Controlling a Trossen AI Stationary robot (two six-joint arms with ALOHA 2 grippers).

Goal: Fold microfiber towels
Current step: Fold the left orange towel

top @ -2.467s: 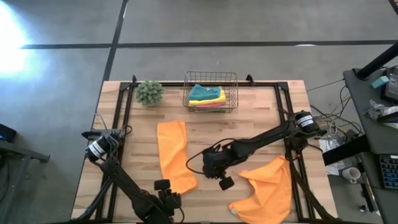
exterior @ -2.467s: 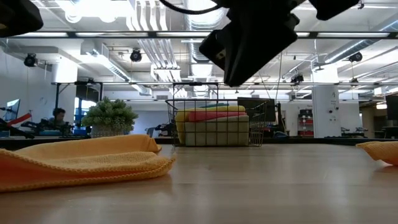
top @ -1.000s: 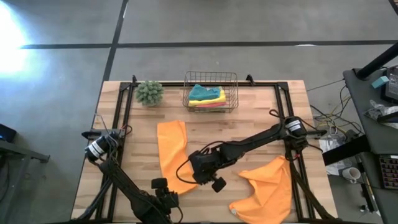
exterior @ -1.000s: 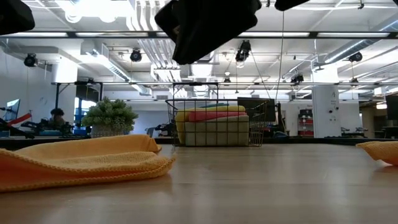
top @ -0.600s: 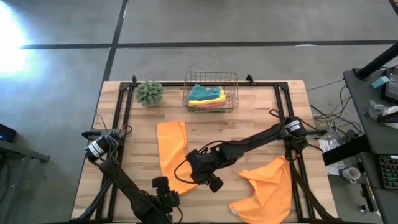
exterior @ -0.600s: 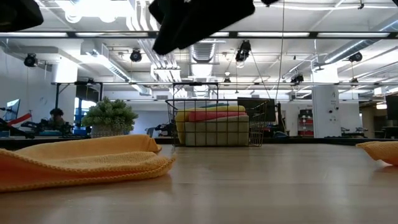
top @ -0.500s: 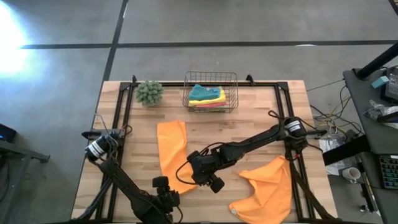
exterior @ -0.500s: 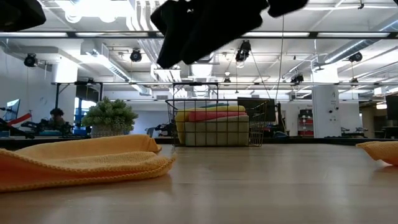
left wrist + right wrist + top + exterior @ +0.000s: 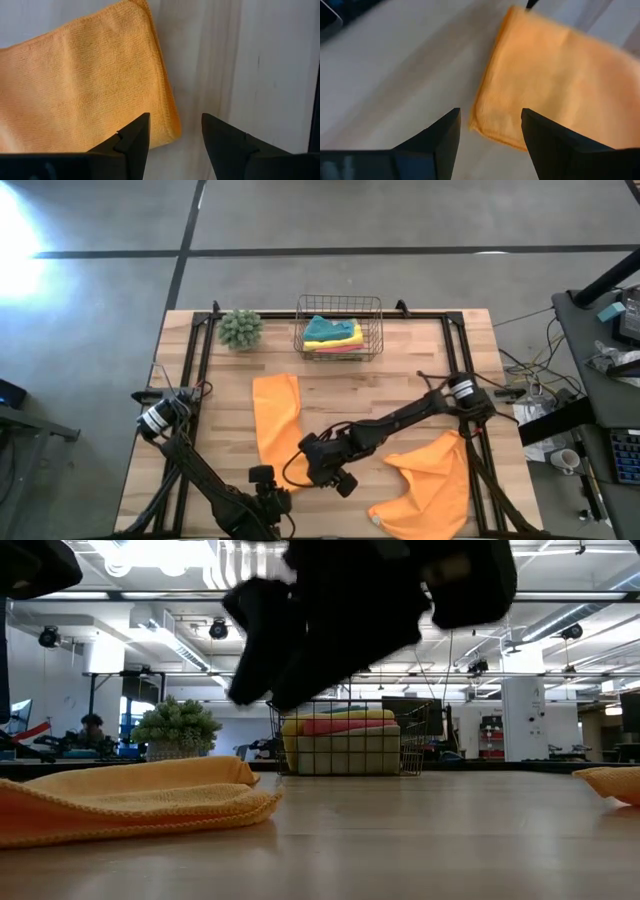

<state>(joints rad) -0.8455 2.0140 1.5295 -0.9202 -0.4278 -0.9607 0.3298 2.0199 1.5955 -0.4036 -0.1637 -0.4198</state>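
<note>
Fingers of the right gripper [image 9: 322, 472] stand wide apart and hold nothing. A moment ago they were closer together and the arm was farther right; now it has reached left and dropped low, right over the near corner of the long orange towel [image 9: 279, 428]. It looks ready to pinch that corner and fold it. The left gripper [image 9: 173, 137] waits open at the near edge. The other orange towel [image 9: 432, 483] lies crumpled near right. Folded towels [image 9: 334, 333] sit in the wire basket [image 9: 339, 302].
</note>
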